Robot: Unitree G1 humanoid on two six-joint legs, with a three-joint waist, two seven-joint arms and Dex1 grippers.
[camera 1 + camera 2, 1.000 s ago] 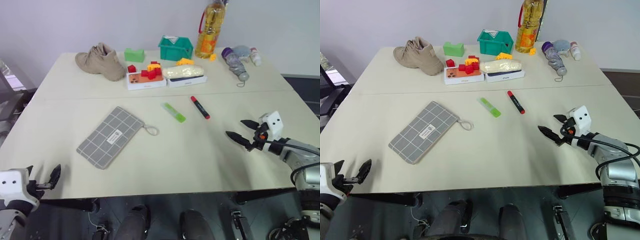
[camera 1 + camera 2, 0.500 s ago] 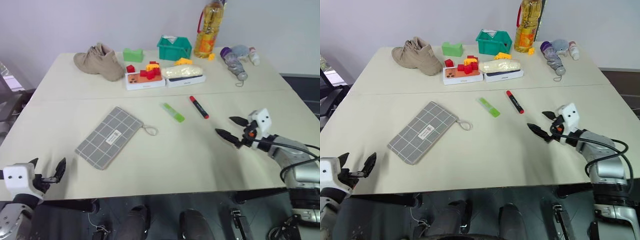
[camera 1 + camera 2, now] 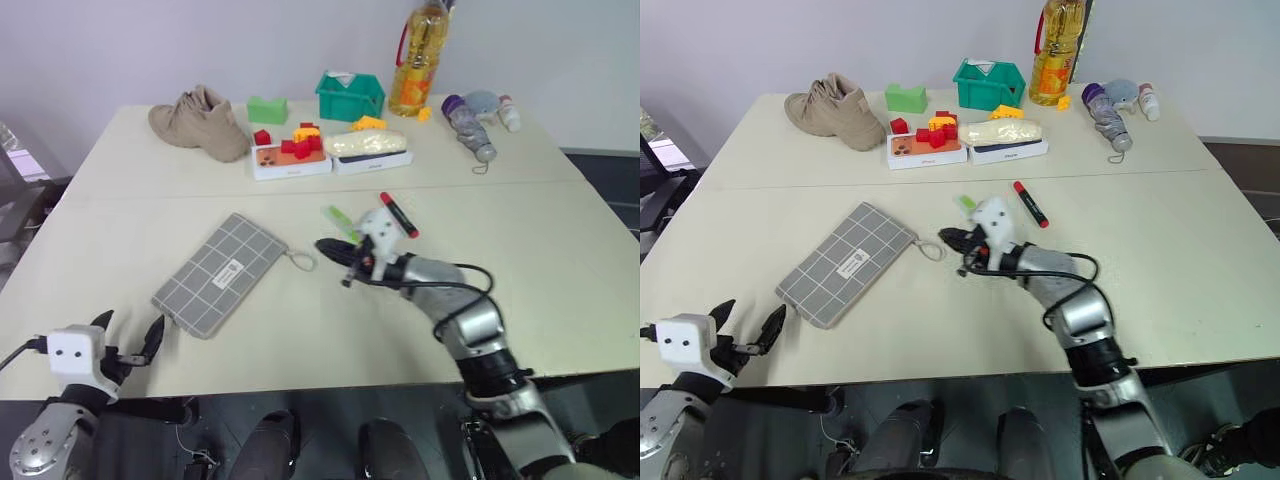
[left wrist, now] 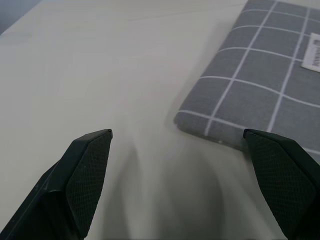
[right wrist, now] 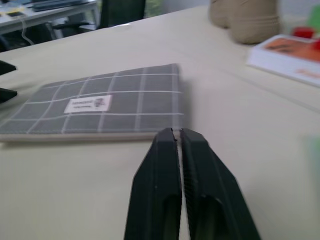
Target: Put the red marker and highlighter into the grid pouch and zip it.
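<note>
The grid pouch [image 3: 220, 272] lies flat on the near left of the table, its cord loop [image 3: 300, 262] pointing right. My right gripper [image 3: 324, 246] hovers just right of that loop, fingers shut with nothing seen between them [image 5: 177, 134]. The light-green highlighter [image 3: 334, 214] lies just behind the right gripper, partly hidden by it. Further right, the red marker [image 3: 400, 213] rests on the table. My left gripper [image 3: 127, 340] stands open at the table's front edge, close to the pouch's near corner [image 4: 235, 120].
Along the back of the table stand a tan shoe [image 3: 200, 122], a green block [image 3: 267, 109], a green basket [image 3: 350, 95], two white boxes with small blocks [image 3: 292, 155], an oil bottle [image 3: 418, 60] and a folded umbrella [image 3: 470, 125].
My right gripper swung far left across the table, from the right side to beside the pouch's cord loop, and its fingers closed. My left gripper edged right toward the pouch corner.
</note>
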